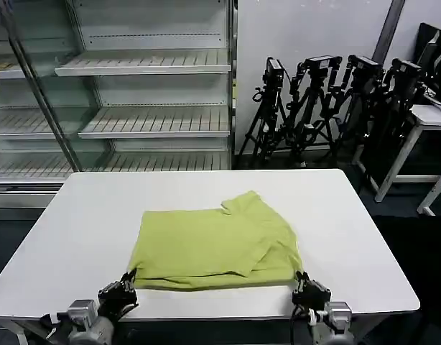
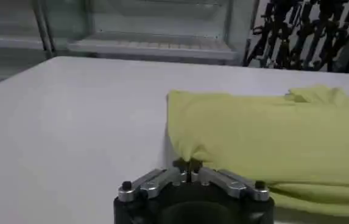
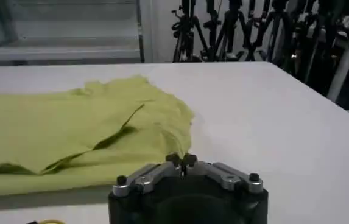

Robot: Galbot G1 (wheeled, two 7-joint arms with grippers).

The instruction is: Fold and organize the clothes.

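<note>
Both sets of jaws are pinched fully closed, each with a bit of fabric caught at the tips. The left gripper (image 2: 188, 163) has the near left corner of the lime T-shirt (image 1: 213, 248) nipped between its fingertips, and the cloth bunches up slightly right where it's clamped. The right gripper (image 3: 181, 160) does the same at the near right corner, with the hem pulled to a little point at the tips.

From the head view, both grippers sit low at the near edge of the white table (image 1: 77, 215), one at each front corner of the shirt. The shirt itself lies roughly in the middle of the table, already folded into a rough rectangle, plain side up, with a sleeve flap doubled over on the right half and poking out at the far edge.
</note>
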